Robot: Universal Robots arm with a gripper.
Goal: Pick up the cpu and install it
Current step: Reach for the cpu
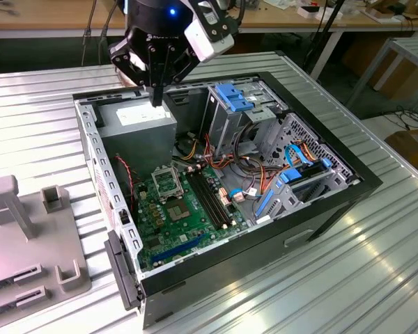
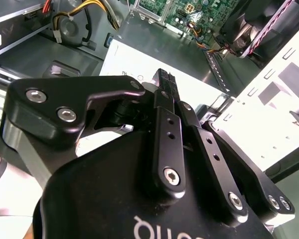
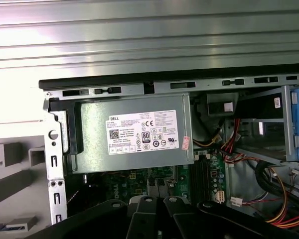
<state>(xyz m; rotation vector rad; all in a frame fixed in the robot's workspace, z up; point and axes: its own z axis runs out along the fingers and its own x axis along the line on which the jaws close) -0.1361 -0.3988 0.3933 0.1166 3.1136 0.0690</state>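
Observation:
A small square cpu socket lies flat on the green board (image 1: 160, 236) inside the open computer case, just in front of its open silver metal frame. My gripper (image 1: 157, 96) hangs well above the case's rear corner, over the grey power supply (image 1: 139, 124), far from the socket. In the second wrist view the gripper (image 2: 165, 79) has its two black fingers pressed together with nothing seen between them. The first wrist view has the gripper (image 3: 162, 206) above the labelled power supply (image 3: 134, 132).
The case's black rim (image 1: 366, 182) walls in the board. Long black memory slots (image 1: 212, 198) run beside the socket. A blue drive cage (image 1: 235, 97) and bundled cables (image 1: 265, 174) crowd the exterior view's right side. A grey fixture plate (image 1: 28, 243) sits at the exterior view's left.

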